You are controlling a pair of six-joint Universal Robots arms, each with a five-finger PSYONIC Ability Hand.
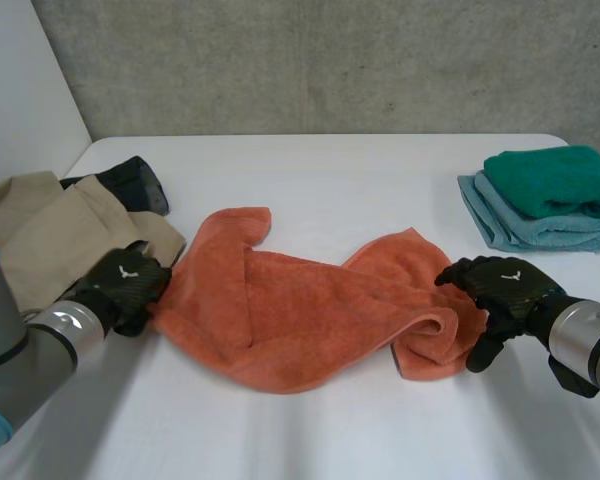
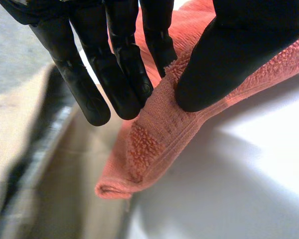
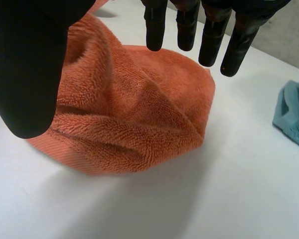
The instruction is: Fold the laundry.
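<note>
A crumpled towel (image 1: 310, 320) lies centred on the counter (image 1: 330, 180); folded towels (image 1: 545, 195) stacked at two o'clock, clothes heap (image 1: 50, 235) at nine.

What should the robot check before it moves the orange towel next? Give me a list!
1. The left hand pinches the orange towel at its edge: ok.
2. The right hand grips the towel: not ok, its fingers are straight above the bunched end.
3. Towel lies flat: not ok, crumpled.
4. Towel is off the beige clothes: cannot tell.
5. The folded towel stack sits apart from it: ok.
</note>
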